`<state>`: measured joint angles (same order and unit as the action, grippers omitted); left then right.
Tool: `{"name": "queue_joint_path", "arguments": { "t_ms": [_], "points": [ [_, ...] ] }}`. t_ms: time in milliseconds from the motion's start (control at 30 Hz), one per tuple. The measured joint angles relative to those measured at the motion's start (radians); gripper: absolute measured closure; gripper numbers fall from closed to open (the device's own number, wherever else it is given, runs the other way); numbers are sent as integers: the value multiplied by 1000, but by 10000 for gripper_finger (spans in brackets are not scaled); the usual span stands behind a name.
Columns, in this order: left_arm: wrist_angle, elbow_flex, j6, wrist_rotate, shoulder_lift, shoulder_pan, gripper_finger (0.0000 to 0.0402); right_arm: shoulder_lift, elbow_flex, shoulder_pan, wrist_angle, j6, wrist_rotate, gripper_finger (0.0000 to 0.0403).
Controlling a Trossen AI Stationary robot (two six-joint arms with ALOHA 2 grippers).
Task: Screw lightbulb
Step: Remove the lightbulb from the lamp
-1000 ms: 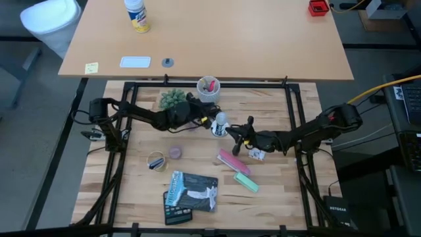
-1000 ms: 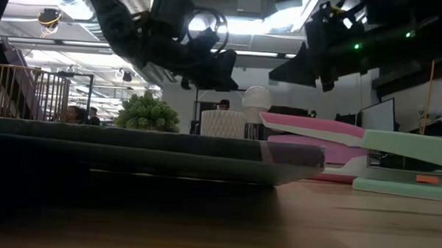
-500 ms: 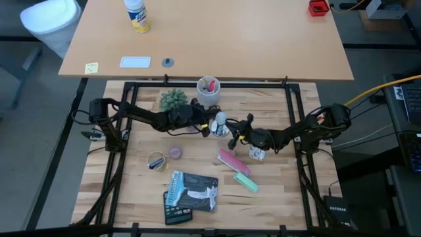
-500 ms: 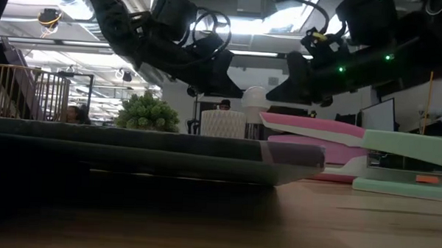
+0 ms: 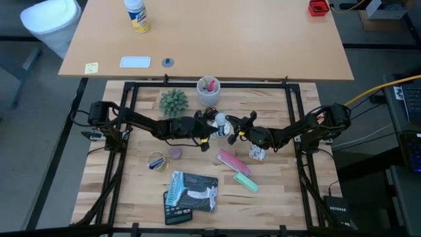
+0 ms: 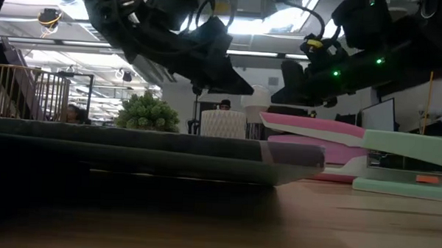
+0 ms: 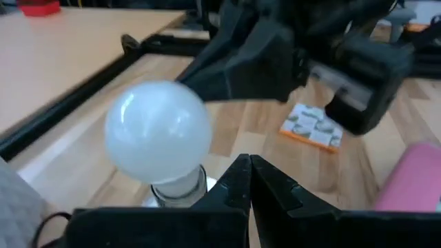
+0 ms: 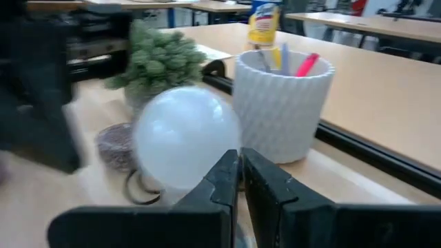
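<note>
Your 2 tools meet at the lightbulb [image 5: 222,120], upright mid-table: left tool [image 5: 212,126] clenched empty just beside it, right tool [image 5: 234,130] clenched too. White pen cup [image 5: 209,91] and plant [image 5: 173,101] stand behind; pink stapler [image 5: 233,161] lies nearer.

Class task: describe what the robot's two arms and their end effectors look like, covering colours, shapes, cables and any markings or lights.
Both arms are black and slender, built of jointed segments with black cables looped along them. Small yellow marks sit near each wrist. The left end effector has two dark, wedge-shaped fingers tapering to points; the right end effector looks the same. In the low view, small green lights glow on one arm.
</note>
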<state>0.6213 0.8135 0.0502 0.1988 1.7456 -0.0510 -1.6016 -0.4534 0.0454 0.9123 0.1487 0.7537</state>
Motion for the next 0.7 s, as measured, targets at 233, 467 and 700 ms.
{"name": "queue_joint_path", "arguments": {
  "t_ms": [233, 467, 700],
  "points": [
    [66, 0, -42, 51, -5, 57, 401, 7, 0, -25, 10, -52, -5, 375],
    [256, 0, -136, 204, -9, 48, 401, 106, 0, 51, 8, -139, -3, 375],
    [274, 0, -110, 231, -9, -40, 401, 167, 0, 167, 5, -156, -15, 375]
  ]
}}
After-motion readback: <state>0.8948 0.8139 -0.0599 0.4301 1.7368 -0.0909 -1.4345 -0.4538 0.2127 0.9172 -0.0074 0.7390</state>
